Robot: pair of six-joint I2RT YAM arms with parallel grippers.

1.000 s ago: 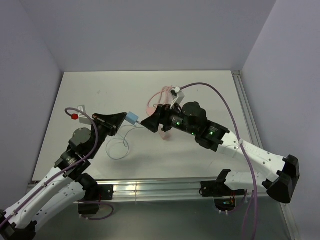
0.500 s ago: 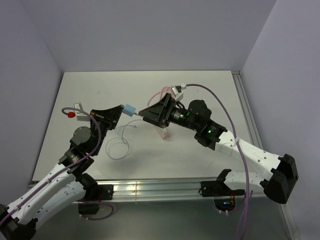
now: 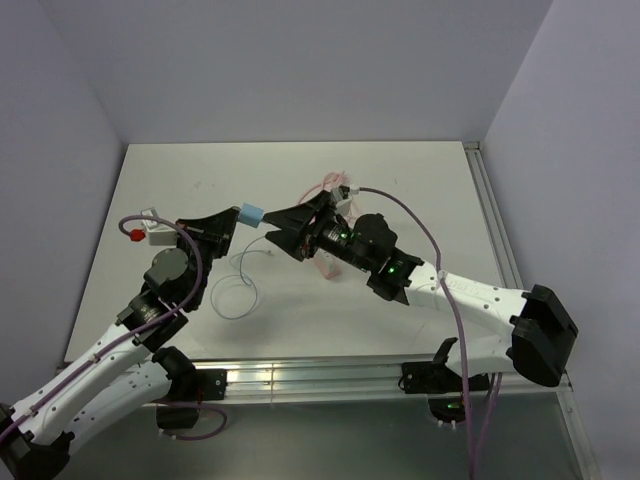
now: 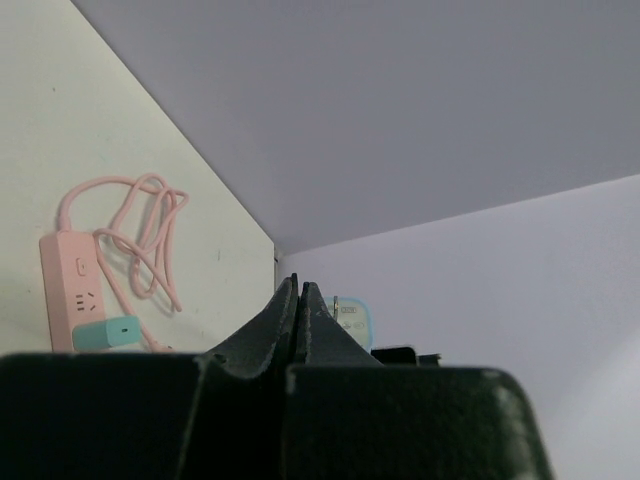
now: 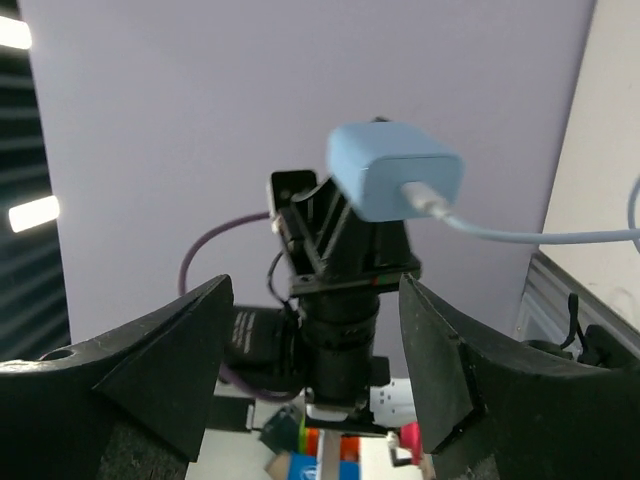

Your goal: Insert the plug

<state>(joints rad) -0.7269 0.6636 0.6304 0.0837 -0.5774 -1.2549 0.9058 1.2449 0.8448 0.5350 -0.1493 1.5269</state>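
The plug (image 3: 250, 213) has shifted slightly, pinched above the desk (image 3: 400, 180) in the left gripper's (image 3: 236, 218) closed fingers. The right gripper (image 3: 272, 224) has followed, its fingers apart but narrowing and not yet touching. This is probably a handover before the pink power strip (image 4: 68, 290).

We see the left gripper (image 3: 232, 220) holding the plug (image 3: 250, 213) above the worktop (image 3: 420, 170). Its wire (image 3: 236, 291) hangs down in a loop. The right gripper (image 3: 274, 226) is just beside the plug.
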